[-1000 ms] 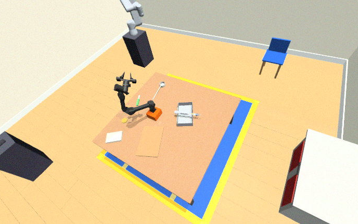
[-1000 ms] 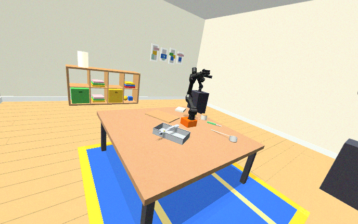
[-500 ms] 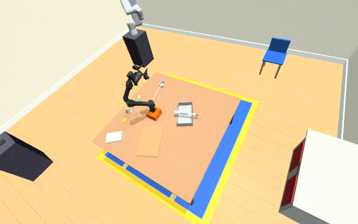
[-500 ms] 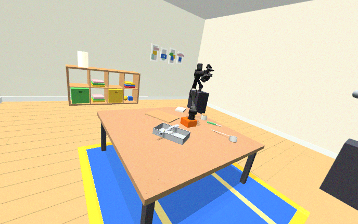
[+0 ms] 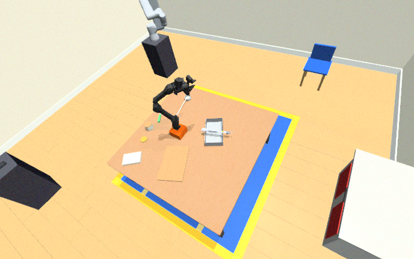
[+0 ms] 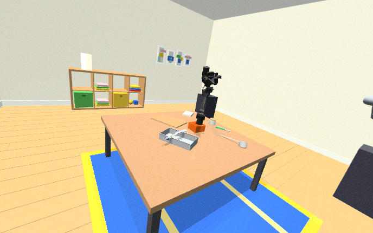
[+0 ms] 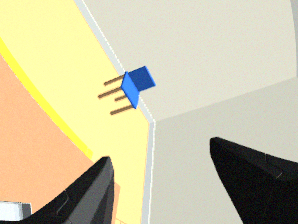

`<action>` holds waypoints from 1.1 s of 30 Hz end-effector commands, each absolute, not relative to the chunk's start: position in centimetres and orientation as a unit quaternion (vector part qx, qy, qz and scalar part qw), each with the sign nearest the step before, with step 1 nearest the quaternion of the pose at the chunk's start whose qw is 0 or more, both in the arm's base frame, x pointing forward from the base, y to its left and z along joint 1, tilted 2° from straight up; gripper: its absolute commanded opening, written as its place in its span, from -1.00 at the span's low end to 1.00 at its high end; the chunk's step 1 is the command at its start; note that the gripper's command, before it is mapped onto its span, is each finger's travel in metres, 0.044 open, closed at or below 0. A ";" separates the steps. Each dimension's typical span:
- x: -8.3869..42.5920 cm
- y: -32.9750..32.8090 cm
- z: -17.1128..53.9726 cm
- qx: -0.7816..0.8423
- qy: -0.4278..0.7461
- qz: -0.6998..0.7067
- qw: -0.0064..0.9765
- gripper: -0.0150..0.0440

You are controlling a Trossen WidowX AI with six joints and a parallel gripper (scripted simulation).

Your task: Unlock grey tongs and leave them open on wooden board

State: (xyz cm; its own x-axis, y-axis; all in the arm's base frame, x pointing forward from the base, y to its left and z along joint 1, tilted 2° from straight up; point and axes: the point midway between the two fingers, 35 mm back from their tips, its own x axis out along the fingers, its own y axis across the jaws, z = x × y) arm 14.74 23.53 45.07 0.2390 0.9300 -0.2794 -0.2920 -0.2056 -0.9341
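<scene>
Grey tongs [image 5: 215,131] [image 6: 178,133] lie across the tin [image 5: 213,144] [image 6: 182,142], so nothing is done: pick-up, tips-down squeeze and laying open on the board [image 5: 173,163] [image 6: 168,120] remain. My fingers [image 5: 194,83] [image 6: 219,77] stand apart, fairly wide, holding nothing.

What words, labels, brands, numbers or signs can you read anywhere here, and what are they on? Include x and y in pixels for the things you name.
None can be read.
The wall posters [image 6: 161,54] show coloured blocks; the small mark on the second one's blue block is too blurred to read.
No lettering is legible on the tongs [image 5: 213,131] [image 6: 179,132] or roasting tin [image 5: 213,144] [image 6: 179,142].
</scene>
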 end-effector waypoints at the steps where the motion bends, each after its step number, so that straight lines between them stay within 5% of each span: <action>1: 20.3 24.6 41.4 -0.519 -0.157 0.576 0.611 0.39; 12: 34.2 23.3 28.6 -0.314 0.249 0.564 0.722 0.39; 23: 42.2 16.6 12.6 -0.046 0.600 0.385 0.700 0.39; 33: 43.1 13.7 6.9 0.047 0.694 0.292 0.656 0.39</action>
